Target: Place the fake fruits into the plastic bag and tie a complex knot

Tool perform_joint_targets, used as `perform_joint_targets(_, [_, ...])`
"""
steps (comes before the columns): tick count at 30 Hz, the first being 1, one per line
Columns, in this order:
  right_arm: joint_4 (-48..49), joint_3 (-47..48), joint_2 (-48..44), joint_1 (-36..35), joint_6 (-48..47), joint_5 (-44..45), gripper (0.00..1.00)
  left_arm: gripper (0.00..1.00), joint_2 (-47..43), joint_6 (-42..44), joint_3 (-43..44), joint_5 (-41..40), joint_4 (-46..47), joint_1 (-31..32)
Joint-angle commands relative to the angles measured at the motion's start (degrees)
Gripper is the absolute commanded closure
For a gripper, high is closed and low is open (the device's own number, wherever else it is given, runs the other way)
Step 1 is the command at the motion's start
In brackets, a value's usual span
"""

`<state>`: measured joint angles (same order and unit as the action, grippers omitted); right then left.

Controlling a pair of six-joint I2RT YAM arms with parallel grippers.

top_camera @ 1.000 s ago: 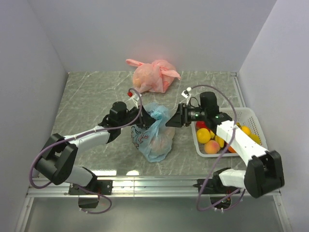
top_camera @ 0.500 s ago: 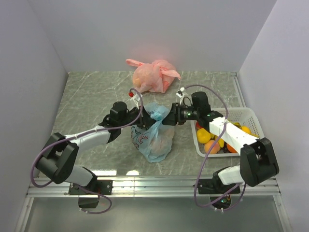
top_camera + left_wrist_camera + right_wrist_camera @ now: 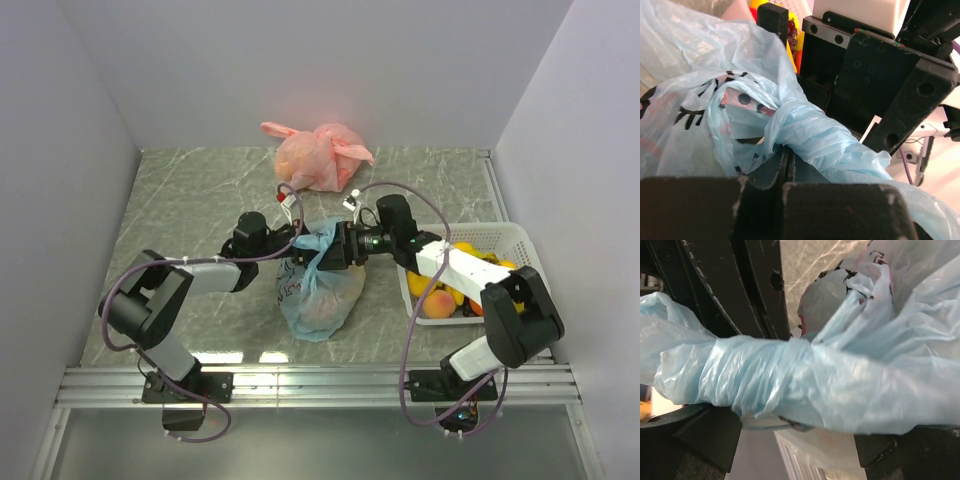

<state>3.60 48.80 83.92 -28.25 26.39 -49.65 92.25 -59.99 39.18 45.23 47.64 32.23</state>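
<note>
Bag (image 3: 320, 295) is translucent pale blue, its handles (image 3: 790, 375) twisted ropelike.

A robot lab bench: plain white panels (image 3: 300, 60) box in a marble-look tabletop (image 3: 190, 200), and a left arm (image 3: 200, 272) and right arm (image 3: 460, 265) (purple cables trailing) stand on an aluminium rail (image 3: 320, 380) at its near edge.

Right tool (image 3: 338, 246) has swung left, away from the white basket (image 3: 520, 240), and now sits at the twisted neck of the plastic bag (image 3: 318, 295), nearly nose to nose with the left tool (image 3: 291, 248). The left arm has folded up, its elbow pulled in along the surface (image 3: 190, 200) toward the bag. Bag top is bunched tighter between both tools, and its body has slid slightly nearer.
</note>
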Motion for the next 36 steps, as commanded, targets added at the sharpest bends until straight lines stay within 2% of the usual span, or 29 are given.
perform_joint_targets(1, [6.42, 4.11, 1.68, -0.49, 1.56, -2.81, 0.16, 1.0, 1.35, -4.35, 1.43, 5.83, 8.61, 0.82])
perform_joint_targets(7, [8.54, 6.75, 1.77, -1.54, 3.84, -5.2, 0.16, 1.0, 1.18, 0.04, 2.22, 4.43, 2.99, 0.73])
perform_joint_targets(11, [10.73, 5.09, 1.42, -2.68, 6.03, -7.38, 0.16, 1.0, 3.11, -3.8, 2.3, 6.97, 11.31, 0.91])
perform_joint_targets(12, [12.21, 4.65, 1.6, -3.12, 6.56, -8.09, 0.17, 1.0, 4.59, -5.13, 2.48, 7.67, 16.99, 0.99])
perform_joint_targets(15, [14.24, 4.38, 2.91, -3.39, 8.06, -9.94, 0.18, 1.0, 7.76, -11.19, 3.8, 9.87, 26.33, 1.35])
perform_joint_targets(17, [13.02, 6.39, 4.32, -3.39, 6.66, -10.82, 0.19, 1.0, 8.47, -12.7, 4.33, 9.96, 27.07, 1.52])
perform_joint_targets(21, [11.61, 10.0, 6.6, -3.48, 5.87, -12.93, 0.19, 1.0, 6.03, -7.79, 3.54, 7.95, 21.37, 1.43])
perform_joint_targets(28, [-1.82, 10.0, 3.02, -2.25, -2.9, -13.72, 0.11, 1.0, 3.29, -5.75, 2.39, 3.98, 16.96, -1.38])
perform_joint_targets(29, [-3.66, 10.26, 2.57, -1.12, -4.23, -13.55, 0.07, 1.0, 3.38, -5.76, 2.57, 4.42, 16.79, -1.64])
perform_joint_targets(33, [-23.48, 14.83, 2.39, 1.08, -14.95, -14.69, 0.05, 1.0, 3.73, -5.05, 3.01, 5.48, 16.26, -1.73])
perform_joint_targets(36, [-29.33, 16.42, 1.6, 3.19, -18.92, -15.91, 0.05, 1.0, 4.08, -4.88, 3.1, 5.83, 16.44, -1.73])
